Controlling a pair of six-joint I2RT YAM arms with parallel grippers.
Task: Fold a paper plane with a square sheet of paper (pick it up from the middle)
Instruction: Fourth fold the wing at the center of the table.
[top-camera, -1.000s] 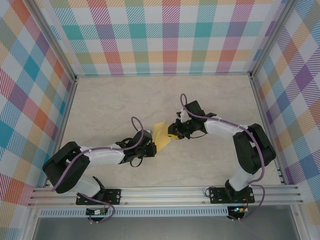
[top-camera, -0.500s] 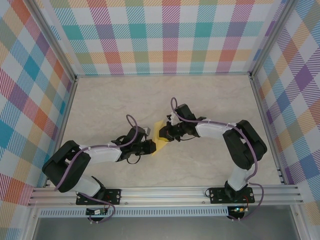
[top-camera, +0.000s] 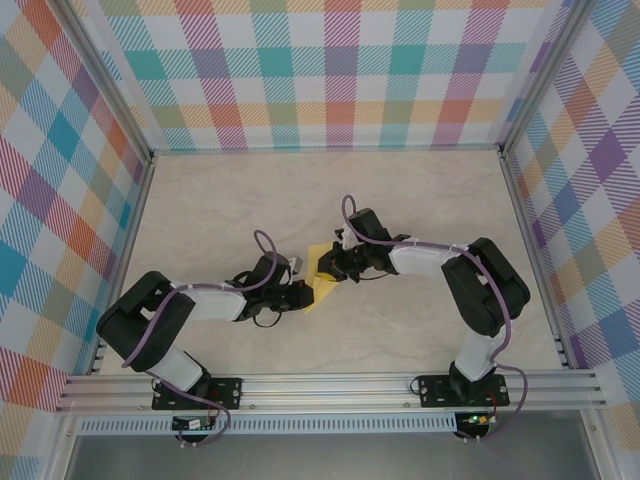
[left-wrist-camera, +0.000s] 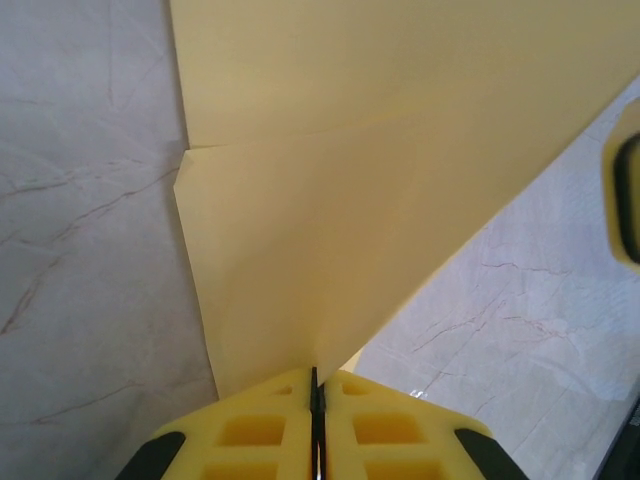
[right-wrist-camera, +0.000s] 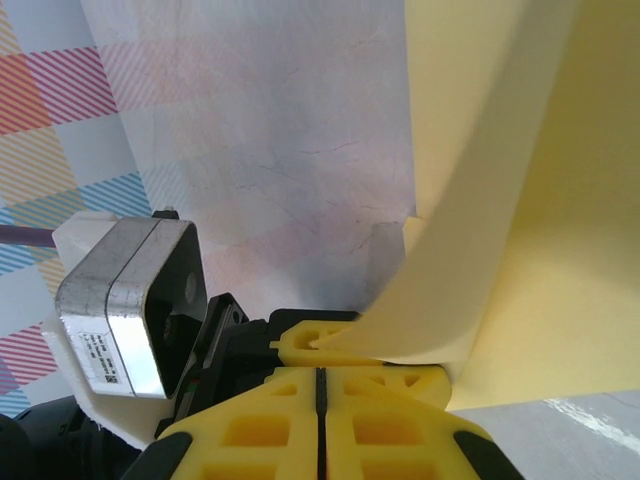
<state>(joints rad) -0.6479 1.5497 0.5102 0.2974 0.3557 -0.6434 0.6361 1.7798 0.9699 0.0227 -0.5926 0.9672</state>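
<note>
The top external camera sits high above and behind the arm bases, which lie along its lower edge. It looks steeply down and forward toward the far plaid wall (top-camera: 340, 70), far enough off to take in the whole table (top-camera: 430, 200). The left wrist camera rides just behind the left gripper (left-wrist-camera: 315, 385), whose pads stand at its lower edge, and looks along them from very close at the yellow paper (left-wrist-camera: 330, 200) over the tabletop. The right wrist camera sits likewise behind the right gripper (right-wrist-camera: 318, 380), facing across the paper toward the wall. All three views share the paper and the table patch around it.
</note>
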